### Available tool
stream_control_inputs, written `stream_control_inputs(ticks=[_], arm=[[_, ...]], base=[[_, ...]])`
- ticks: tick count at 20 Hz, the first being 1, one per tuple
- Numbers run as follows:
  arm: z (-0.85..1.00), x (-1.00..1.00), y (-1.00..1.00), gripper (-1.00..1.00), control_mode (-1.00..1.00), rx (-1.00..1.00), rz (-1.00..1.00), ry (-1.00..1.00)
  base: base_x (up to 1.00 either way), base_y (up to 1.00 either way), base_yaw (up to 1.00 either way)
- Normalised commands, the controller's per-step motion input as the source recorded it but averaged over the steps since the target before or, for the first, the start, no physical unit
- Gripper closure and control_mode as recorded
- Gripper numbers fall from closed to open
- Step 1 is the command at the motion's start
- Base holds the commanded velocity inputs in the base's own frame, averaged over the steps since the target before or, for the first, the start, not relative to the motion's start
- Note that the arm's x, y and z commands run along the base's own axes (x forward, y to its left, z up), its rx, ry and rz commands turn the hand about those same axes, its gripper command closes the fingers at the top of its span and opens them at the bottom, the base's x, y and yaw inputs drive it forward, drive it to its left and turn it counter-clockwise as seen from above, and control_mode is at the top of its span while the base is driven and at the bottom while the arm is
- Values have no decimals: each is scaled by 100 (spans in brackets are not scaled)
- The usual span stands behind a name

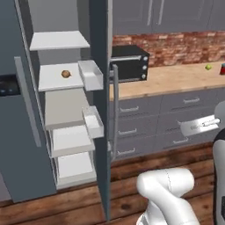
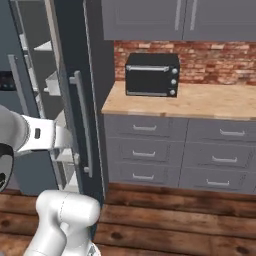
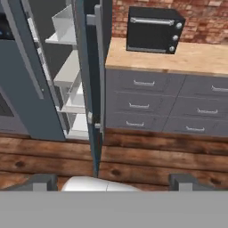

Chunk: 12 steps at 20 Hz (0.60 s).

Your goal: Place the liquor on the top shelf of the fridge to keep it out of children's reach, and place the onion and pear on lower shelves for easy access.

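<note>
Jaws (image 3: pixel 114 180) spread wide and empty, aimed from well back at the edge of the open fridge (image 3: pixel 91 67) door and the wooden floor (image 3: pixel 147 156). Arm folded low at the base, elbow bulging up, forearm reaching sideways. Onion (image 1: pixel 66 74) resting on a lower shelf (image 1: pixel 55 79), just under the bare top shelf (image 1: pixel 57 41). Pear (image 1: pixel 208 67) far along the worktop (image 1: pixel 171 77) — a red sliver, maybe the liquor (image 1: pixel 223 69), at the frame edge beside it. Toaster oven (image 2: pixel 151 74) against the brick wall.

Even, flat rendered light (no glare, only faint soft shadows), with coarse, slightly blurred low-resolution edges throughout.
</note>
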Motion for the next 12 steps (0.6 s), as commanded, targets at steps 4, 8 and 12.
stream_control_inputs(ticks=[4, 8, 12], arm=[[0, 0, 0, -100, 100, 0, 0, 0], [0, 0, 0, -100, 100, 0, 0, 0], [0, 0, 0, -100, 100, 0, 0, 0]], base=[[47, -100, -8], [66, -100, -10], [92, -100, -21]])
